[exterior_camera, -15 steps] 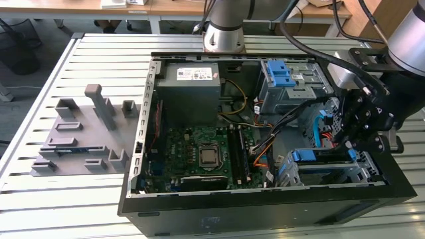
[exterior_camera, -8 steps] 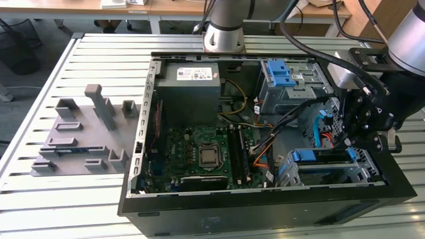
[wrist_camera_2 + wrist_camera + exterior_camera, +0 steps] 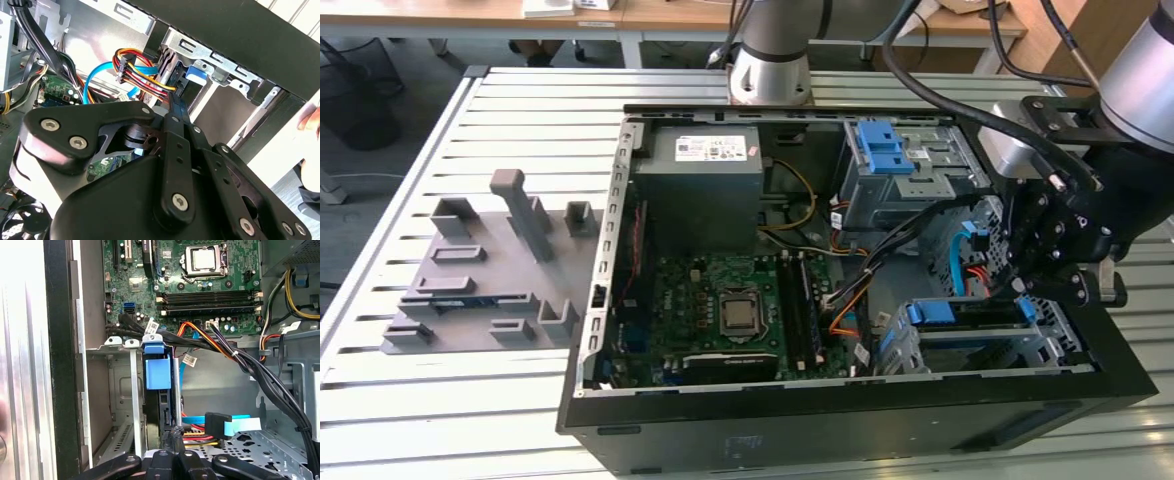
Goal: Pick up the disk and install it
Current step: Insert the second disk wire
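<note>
Disk [image 3: 156, 372] seated upright in the drive cage.
Its blue carrier tab stands between the cage's metal rails [image 3: 134, 390] at the open computer case's [image 3: 854, 410] front corner; the tool [image 3: 174, 432] sits just behind it, fingers pressed together, beside coloured cables [image 3: 142, 70].

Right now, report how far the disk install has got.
Done: the disk stands on edge inside the drive cage slot. In hand: the gripper is right at the disk's near edge; it does not grip it. Left: I cannot tell if the disk is fully seated.
</note>
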{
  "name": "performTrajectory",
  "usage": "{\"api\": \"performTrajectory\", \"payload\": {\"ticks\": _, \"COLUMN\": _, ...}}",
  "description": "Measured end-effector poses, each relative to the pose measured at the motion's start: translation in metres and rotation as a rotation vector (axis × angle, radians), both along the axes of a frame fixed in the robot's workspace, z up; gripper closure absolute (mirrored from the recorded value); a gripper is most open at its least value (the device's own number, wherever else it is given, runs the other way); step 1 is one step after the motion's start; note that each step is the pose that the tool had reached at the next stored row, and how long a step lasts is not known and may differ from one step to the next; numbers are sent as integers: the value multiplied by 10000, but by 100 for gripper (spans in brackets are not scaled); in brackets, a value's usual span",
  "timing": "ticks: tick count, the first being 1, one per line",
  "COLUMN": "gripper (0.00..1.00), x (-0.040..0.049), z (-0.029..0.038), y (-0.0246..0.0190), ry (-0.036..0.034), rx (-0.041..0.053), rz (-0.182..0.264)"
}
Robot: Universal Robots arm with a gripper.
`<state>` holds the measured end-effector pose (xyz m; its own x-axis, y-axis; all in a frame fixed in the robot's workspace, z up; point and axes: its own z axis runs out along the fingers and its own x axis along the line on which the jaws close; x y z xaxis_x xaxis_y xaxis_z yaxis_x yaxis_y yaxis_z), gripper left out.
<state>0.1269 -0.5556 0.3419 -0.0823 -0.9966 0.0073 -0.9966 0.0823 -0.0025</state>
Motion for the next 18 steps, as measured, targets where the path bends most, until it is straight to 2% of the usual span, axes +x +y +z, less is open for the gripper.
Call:
{"api": "performTrajectory", "payload": {"ticks": 7, "gripper": 89, "x": -15, "z": -1, "y": 0, "ry": 0, "rx": 4, "rz": 0}}
{"api": "performTrajectory", "payload": {"ticks": 14, "gripper": 89, "x": -119, "z": -1, "y": 0, "ry": 0, "rx": 2, "rz": 0}}
{"api": "performTrajectory", "payload": {"ticks": 18, "gripper": 89, "x": -135, "z": 0, "y": 0, "ry": 0, "rx": 1, "rz": 0}}
